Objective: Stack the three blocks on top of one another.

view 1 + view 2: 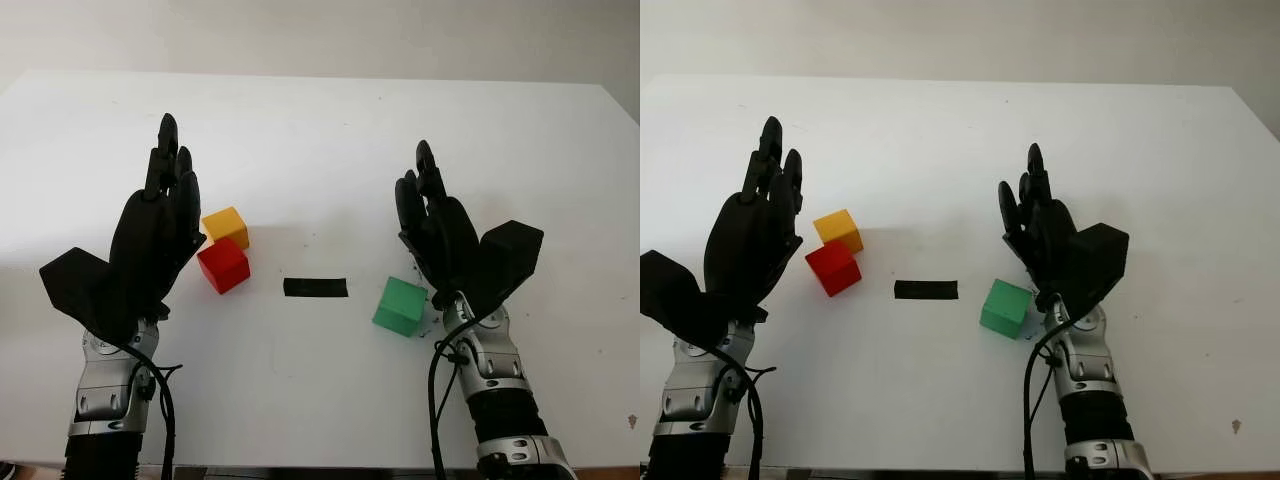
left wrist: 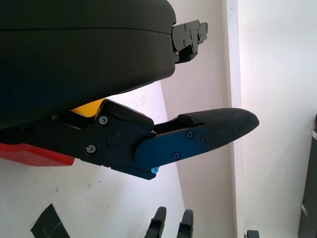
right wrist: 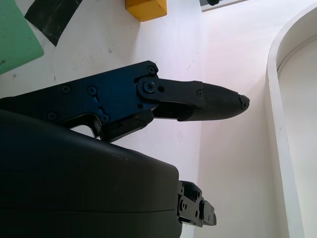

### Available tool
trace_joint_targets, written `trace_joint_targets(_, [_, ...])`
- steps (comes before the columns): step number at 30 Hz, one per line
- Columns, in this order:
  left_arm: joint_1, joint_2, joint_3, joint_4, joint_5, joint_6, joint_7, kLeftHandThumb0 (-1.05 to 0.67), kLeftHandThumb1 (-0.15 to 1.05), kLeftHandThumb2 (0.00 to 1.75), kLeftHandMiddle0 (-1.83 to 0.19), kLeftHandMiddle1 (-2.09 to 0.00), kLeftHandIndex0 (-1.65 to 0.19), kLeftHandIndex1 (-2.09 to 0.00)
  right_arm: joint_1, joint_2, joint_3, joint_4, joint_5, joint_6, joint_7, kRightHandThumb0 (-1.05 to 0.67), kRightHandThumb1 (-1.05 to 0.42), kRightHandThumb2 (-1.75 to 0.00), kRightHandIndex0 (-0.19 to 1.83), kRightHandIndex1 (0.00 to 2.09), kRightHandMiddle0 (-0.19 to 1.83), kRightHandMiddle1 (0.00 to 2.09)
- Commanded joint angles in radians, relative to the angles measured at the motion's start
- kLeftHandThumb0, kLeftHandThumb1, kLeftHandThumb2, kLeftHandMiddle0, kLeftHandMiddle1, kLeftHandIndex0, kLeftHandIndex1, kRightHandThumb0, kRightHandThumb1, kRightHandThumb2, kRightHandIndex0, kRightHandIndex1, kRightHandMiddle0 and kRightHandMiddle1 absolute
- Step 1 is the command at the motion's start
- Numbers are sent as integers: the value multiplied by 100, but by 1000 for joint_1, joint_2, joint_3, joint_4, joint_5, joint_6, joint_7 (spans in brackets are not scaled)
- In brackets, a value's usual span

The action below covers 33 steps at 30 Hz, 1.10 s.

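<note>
A yellow block [image 1: 226, 225] and a red block [image 1: 223, 265] sit touching on the white table, left of centre, the red one nearer to me. A green block [image 1: 400, 305] lies right of centre. My left hand [image 1: 165, 215] is open, raised just left of the red and yellow blocks. My right hand [image 1: 430, 215] is open, raised just right of and above the green block. In the left wrist view the red block [image 2: 34, 153] and a sliver of the yellow block [image 2: 88, 107] show past the hand shell. The right wrist view catches the green block [image 3: 15, 39] and the yellow block [image 3: 145, 8].
A strip of black tape [image 1: 315, 287] lies flat on the white table [image 1: 320, 130] between the red and green blocks. The table's far edge meets a pale wall.
</note>
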Motion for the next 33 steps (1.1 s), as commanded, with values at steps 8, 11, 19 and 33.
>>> trace_joint_targets(8, [13,-2,-1,-20,2,21,11,-84,105,68,19,0,19,0,-7,1,4,-14,4,14,-6,-77,-105,-49,-19,0,-19,0])
trace_joint_targets(11, [17,-10,6,-22,8,5,31,-83,105,65,19,0,19,0,-14,3,5,1,6,6,-2,-78,-105,-49,-19,0,-19,0])
trace_joint_targets(19, [-28,269,46,-99,228,-76,-23,-66,99,11,-16,-35,-14,-62,-32,4,2,28,8,-22,7,-77,-105,-50,-19,0,-19,0])
trace_joint_targets(33, [-241,780,-105,-104,562,-263,-351,-78,69,4,-20,-6,-61,-7,-25,-2,1,21,-1,-33,3,-79,-105,-50,-19,0,-19,0])
